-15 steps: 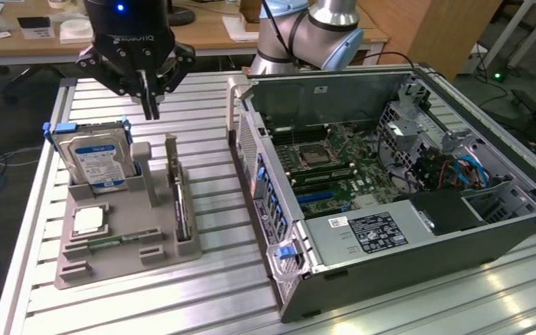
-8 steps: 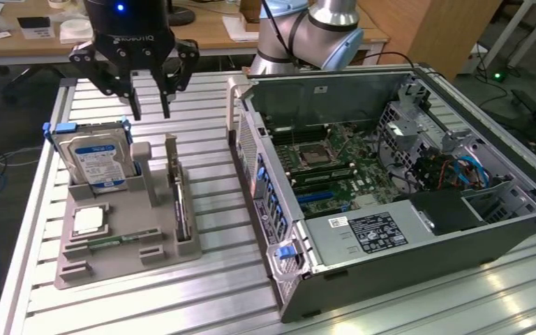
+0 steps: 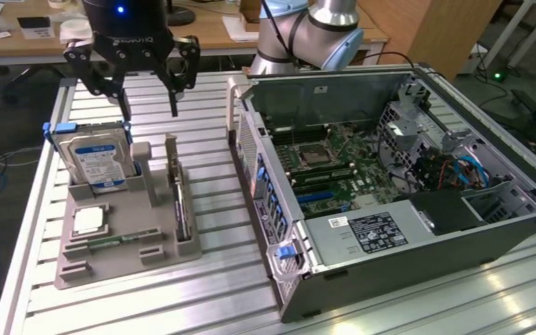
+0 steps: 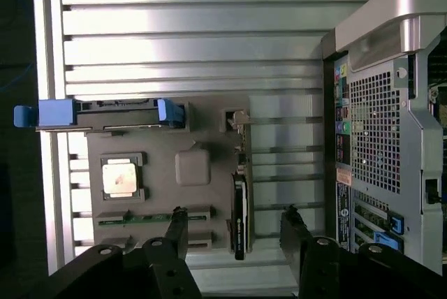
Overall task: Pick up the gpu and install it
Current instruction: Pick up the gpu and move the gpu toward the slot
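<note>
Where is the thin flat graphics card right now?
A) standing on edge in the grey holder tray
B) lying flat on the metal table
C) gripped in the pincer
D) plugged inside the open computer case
A: the thin flat gpu card stands on edge in a slot of the grey plastic holder tray, with the open black pincer above it holding nothing.

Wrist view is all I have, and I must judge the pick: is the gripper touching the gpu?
Observer: No. In the exterior view the gripper hangs above the gpu, apart from it, jaws open and empty.
Operator: Anything tall beside it?
Observer: The hard drive stands upright in the same holder, to the exterior view's left of the gpu.
Operator: And the target?
Observer: The case lies with its side off, and the motherboard is exposed.
</note>
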### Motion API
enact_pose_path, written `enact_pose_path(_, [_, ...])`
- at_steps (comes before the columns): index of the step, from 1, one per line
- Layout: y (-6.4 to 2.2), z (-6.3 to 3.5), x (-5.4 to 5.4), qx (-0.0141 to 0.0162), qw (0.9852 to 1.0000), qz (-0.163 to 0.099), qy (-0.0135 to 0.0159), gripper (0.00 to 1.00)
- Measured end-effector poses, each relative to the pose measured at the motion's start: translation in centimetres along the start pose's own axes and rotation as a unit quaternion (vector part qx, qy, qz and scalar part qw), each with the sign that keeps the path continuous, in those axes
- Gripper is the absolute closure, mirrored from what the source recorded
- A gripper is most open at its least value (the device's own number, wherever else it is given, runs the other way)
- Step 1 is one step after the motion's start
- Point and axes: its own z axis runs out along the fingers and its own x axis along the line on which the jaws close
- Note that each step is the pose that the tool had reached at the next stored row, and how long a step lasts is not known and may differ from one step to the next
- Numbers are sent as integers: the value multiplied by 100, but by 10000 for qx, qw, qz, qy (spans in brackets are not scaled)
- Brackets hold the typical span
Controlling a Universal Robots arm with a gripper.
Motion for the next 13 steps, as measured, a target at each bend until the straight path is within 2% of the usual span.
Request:
enact_pose_path(5, [-46, 43, -2, 12, 10000, -77, 5, 35])
enact_pose_path(13, [-69, 180, -4, 24, 10000, -81, 6, 35])
